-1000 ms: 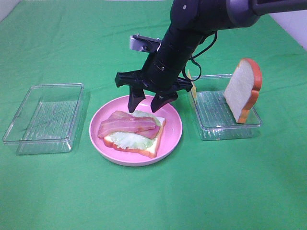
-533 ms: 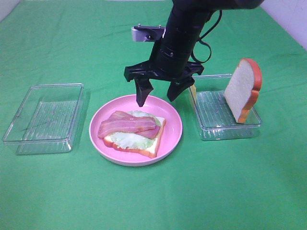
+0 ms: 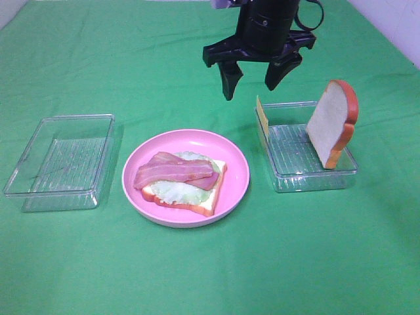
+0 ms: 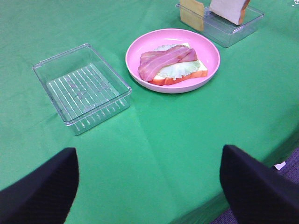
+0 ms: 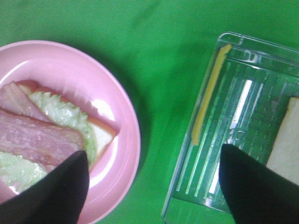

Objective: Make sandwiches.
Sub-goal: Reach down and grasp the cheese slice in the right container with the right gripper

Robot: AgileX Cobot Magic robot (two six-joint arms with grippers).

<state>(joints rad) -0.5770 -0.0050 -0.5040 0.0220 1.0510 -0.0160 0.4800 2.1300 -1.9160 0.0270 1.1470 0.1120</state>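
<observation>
On the desk (image 3: 210,275) a plate (image 3: 240,172) sits in the middle, with the left tray (image 3: 65,200) apart on one side and the right tray (image 3: 292,147) near it on the other. On the plate lies a bread slice (image 3: 209,197), with lettuce (image 3: 172,191) on it and bacon (image 3: 174,169) on top. In the right tray a cheese slice (image 3: 262,115) stands on edge against the end nearest the plate and a second bread slice (image 3: 330,125) stands leaning at the opposite end, while the right pincer (image 3: 250,92) hangs above the desk behind the gap between plate and right tray.
</observation>
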